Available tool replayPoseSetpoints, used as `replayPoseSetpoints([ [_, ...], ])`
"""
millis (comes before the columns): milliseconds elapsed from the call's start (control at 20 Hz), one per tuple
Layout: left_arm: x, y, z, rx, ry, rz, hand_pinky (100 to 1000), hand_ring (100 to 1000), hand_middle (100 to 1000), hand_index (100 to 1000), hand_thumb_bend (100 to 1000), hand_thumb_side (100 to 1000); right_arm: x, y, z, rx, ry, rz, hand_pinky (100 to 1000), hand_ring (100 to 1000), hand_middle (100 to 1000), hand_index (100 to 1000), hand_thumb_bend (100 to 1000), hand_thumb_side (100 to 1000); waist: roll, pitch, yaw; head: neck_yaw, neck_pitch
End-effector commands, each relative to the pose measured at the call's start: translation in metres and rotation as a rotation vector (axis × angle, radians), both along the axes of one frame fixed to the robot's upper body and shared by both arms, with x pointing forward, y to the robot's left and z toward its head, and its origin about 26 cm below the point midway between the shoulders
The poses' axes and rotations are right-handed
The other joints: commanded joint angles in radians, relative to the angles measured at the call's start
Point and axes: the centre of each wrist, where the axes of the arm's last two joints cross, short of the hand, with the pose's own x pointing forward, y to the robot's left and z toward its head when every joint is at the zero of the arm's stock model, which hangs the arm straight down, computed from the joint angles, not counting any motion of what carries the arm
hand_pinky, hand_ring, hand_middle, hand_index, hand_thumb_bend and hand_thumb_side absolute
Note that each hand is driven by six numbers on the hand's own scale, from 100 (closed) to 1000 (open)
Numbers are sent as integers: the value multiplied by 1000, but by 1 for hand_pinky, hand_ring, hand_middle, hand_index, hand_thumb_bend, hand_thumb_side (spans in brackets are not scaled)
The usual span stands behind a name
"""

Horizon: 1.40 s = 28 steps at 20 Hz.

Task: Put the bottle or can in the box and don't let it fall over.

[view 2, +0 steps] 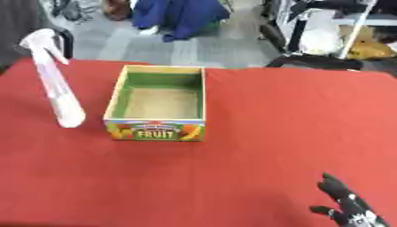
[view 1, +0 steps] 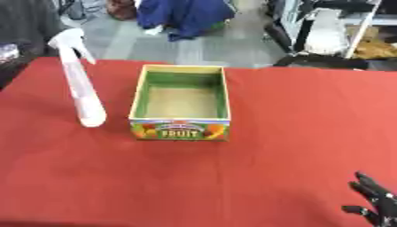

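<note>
A tall white spray bottle (view 1: pixel 82 88) stands upright on the red table, just left of the box, with its trigger head at the top. The open cardboard box (view 1: pixel 180 103) has green inner walls, a brown floor and a "FRUIT" label on its front; nothing lies inside it. My right hand (view 2: pixel 350 209) rests open at the lower right corner, fingers about level, far from both bottle and box. My left hand shows in neither view.
The red tablecloth (view 1: pixel 294 133) covers the whole work surface. Beyond the far edge are a grey floor, a blue cloth heap (view 1: pixel 184 15), chairs and shelving at the back right.
</note>
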Motion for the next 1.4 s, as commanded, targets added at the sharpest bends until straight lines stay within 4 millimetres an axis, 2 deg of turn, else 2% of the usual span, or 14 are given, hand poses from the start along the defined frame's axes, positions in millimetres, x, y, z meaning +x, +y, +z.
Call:
replayPoseSetpoints([
  [50,-7,1,8,-32,-83,20,728,639,598,829,442,569,2,-3,5,-6,-19,-14,738,1000,1000,900,100,820,2,-5,2,-7,-10],
  [250,-9,4,0,-59,-84,50,723,630,592,824,441,567,1,-2,5,-7,-17,-10,738,1000,1000,900,100,820,2,-7,3,-7,-9],
  [550,-9,6,-1,-59,-78,53,725,633,594,824,446,569,1,-2,5,-7,-17,-10,738,1000,1000,900,100,822,2,-7,3,-3,-9],
  [800,-2,12,23,39,21,20,740,669,621,833,471,584,1,-2,4,-12,-14,-4,738,1000,1000,900,100,826,6,-7,-4,11,-4],
  [1050,13,19,50,138,150,9,742,688,636,834,461,557,1,-2,4,-16,-10,8,738,1000,1000,900,100,834,9,-6,-14,24,6],
  [1400,41,0,62,256,270,-65,752,717,654,833,446,515,0,-2,3,-21,-3,21,738,1000,1000,900,100,840,9,-6,-17,38,14],
])
